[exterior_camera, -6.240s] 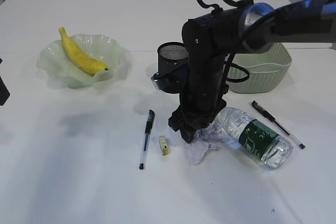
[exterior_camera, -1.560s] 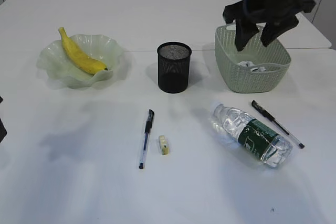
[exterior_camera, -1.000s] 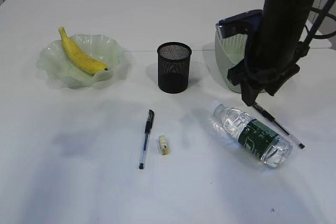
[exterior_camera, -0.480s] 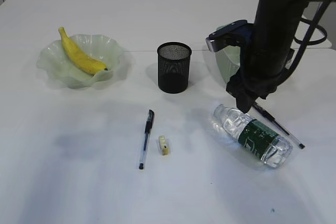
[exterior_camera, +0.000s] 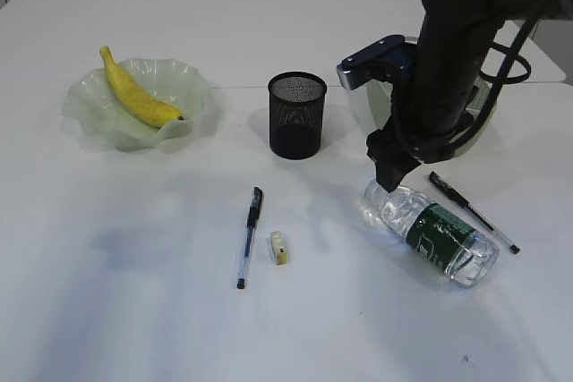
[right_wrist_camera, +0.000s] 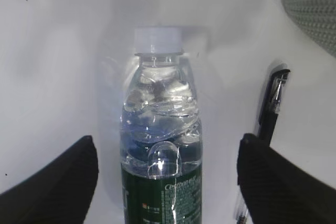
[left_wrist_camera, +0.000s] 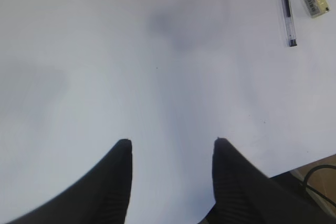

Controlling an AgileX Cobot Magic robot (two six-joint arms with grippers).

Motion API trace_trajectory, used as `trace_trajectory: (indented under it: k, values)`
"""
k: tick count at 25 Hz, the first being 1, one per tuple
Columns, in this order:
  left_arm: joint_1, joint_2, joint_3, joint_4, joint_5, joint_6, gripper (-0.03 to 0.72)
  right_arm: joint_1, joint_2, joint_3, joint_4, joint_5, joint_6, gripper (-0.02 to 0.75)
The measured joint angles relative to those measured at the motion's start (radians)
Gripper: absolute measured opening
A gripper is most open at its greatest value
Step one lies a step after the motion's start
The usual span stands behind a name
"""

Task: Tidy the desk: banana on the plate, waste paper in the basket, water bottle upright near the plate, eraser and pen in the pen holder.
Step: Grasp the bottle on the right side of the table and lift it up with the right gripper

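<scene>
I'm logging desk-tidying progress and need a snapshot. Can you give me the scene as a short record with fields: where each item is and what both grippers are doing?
banana: on the plate, banana
water bottle: lying on its side on the desk, bottle
pens: one left of the eraser; one beside the bottle; neither in the pen holder
basket: behind the right arm, contents hidden
right gripper: open, fingers above the bottle's neck end
left gripper: open over bare desk, holding nothing
</scene>
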Motion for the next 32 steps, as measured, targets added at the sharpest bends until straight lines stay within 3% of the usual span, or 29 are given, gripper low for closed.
trace_trajectory:
  k: [11, 32]
  values:
    - [0.0, 0.0, 0.0, 0.0, -0.002, 0.0, 0.349, 0.0, 0.127, -0.083, 0.024, 0.035, 0.0, 0.606]
    - [0.0, 0.0, 0.0, 0.002, -0.007, 0.0, 0.349, 0.0, 0.189, -0.091, 0.023, 0.022, -0.01, 0.596]
